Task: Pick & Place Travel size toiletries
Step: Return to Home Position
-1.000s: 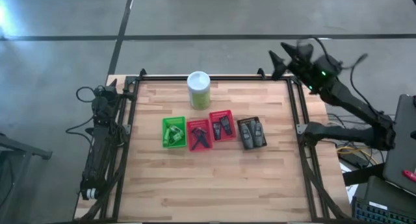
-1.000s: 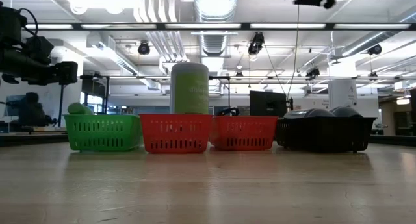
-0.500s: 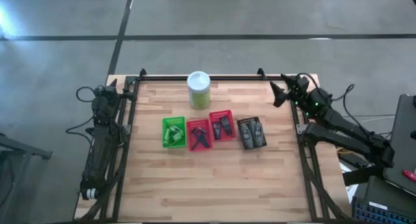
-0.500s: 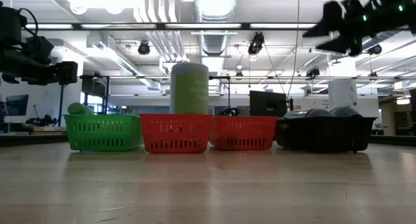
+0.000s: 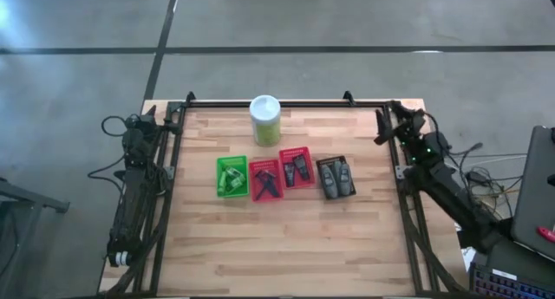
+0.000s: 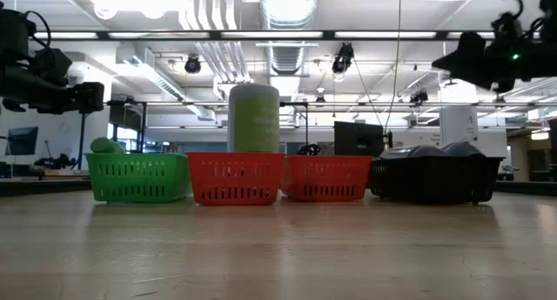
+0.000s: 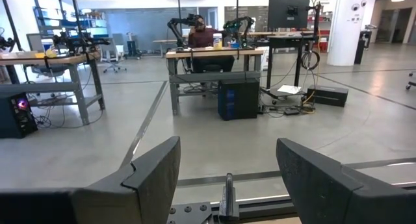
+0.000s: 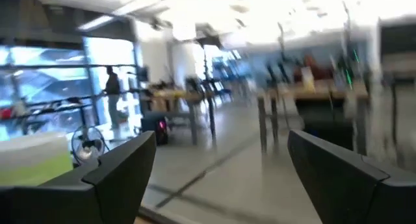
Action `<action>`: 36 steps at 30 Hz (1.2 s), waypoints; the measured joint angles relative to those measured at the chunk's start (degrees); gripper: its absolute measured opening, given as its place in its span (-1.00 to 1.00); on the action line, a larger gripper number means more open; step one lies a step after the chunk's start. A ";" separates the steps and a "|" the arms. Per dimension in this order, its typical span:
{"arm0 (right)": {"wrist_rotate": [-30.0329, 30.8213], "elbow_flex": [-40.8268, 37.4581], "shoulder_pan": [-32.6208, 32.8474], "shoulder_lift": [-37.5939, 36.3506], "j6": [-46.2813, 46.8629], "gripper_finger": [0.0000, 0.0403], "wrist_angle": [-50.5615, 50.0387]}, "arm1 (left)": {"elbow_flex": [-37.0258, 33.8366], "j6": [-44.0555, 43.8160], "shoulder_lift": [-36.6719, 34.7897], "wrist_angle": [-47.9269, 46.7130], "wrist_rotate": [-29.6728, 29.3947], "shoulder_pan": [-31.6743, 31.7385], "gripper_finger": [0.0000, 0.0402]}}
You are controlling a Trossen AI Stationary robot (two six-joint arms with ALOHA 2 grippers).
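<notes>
The toiletries lie in four small baskets in a row at mid-table. Green tubes (image 5: 231, 176) are in the green basket, black razors (image 5: 265, 182) in a red one, dark bottles (image 5: 297, 167) in the second red one, and grey oval bottles (image 5: 336, 178) in the dark basket. My right gripper (image 5: 385, 126) (image 8: 221, 146) is open, raised above the table's far right corner and well clear of the baskets. My left gripper (image 5: 161, 119) (image 7: 227, 152) is open and waits at the far left corner.
A tall pale-green canister with a white lid (image 5: 264, 119) stands behind the baskets near the far edge. A black frame rail (image 5: 269, 102) runs round the table. Bare wood (image 5: 277, 243) lies in front of the baskets. A person sits at a desk (image 7: 207, 39) far off.
My right arm has come down from high above the far right corner and drawn back toward the table's right edge, folding along it. Its gripper stays open. The baskets and the canister have not moved.
</notes>
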 joint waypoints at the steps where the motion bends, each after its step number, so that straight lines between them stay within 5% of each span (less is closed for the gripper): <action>1: -3.88 0.01 -2.28 -0.92 -2.46 0.70 0.87 | 0.00 0.00 0.00 0.00 0.00 0.00 0.29; 5: -12.72 1.45 -10.78 -3.70 -9.51 0.64 -1.86 | 0.00 0.00 0.00 0.01 0.00 0.01 0.29; 17: -4.74 1.09 -27.93 -5.24 -8.90 0.46 -12.55 | 0.00 0.00 0.00 0.02 0.02 0.01 0.29; 23: -4.65 -2.86 -29.70 -5.16 -6.06 0.39 -9.71 | 0.00 0.01 0.00 0.04 0.03 0.00 0.29; 31: -4.53 -2.86 -29.75 -5.18 -13.32 0.29 -6.38 | 0.00 0.00 0.00 0.04 0.02 0.00 0.29; 36: -0.31 -2.86 -29.75 -5.21 -11.91 0.22 -7.10 | 0.00 0.00 0.00 0.04 0.02 0.00 0.29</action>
